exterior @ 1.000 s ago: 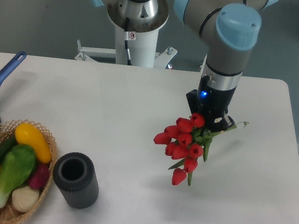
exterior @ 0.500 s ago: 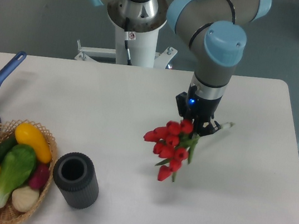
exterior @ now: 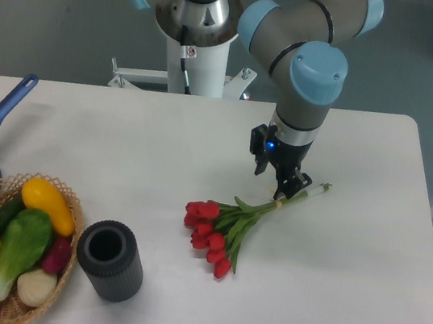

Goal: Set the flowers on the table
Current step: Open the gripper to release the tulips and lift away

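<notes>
Camera view: flowers laid down, tool at the stem end.

Pointing straight down, the tool (exterior: 287,190) sits over the pale stem ends of the flowers (exterior: 219,226); whether its fingers grip or have let go, I cannot tell. From there the bunch runs out and toward the camera, lying flat on the table (exterior: 122,140), red heads farthest off. Best to open fully and lift straight up, so the stems do not drag.

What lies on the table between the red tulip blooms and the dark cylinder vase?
Nothing: in the camera view, only bare white table separates the tulip blooms from the dark cylinder vase.
</notes>
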Robot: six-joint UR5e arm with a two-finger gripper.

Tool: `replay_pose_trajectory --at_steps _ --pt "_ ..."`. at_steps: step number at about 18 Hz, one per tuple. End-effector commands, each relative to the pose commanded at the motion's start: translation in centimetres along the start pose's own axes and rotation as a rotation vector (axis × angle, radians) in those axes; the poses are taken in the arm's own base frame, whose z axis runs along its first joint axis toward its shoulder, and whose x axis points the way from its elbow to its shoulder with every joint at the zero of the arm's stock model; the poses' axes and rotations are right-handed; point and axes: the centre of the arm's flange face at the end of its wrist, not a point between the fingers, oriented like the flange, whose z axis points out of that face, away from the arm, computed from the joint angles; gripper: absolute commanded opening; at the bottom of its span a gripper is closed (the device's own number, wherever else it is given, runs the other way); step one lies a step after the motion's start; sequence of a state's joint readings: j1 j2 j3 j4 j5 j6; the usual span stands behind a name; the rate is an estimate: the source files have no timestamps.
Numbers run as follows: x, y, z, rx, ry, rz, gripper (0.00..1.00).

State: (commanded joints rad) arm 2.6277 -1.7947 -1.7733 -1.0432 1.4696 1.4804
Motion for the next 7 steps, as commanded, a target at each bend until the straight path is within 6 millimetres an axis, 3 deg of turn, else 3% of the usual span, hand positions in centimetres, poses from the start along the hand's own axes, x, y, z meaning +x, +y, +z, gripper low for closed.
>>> replay_pose_trajectory --at_steps 7 --pt "-0.8 0.0 -2.4 0.093 -0.048 -0.026 1.0"
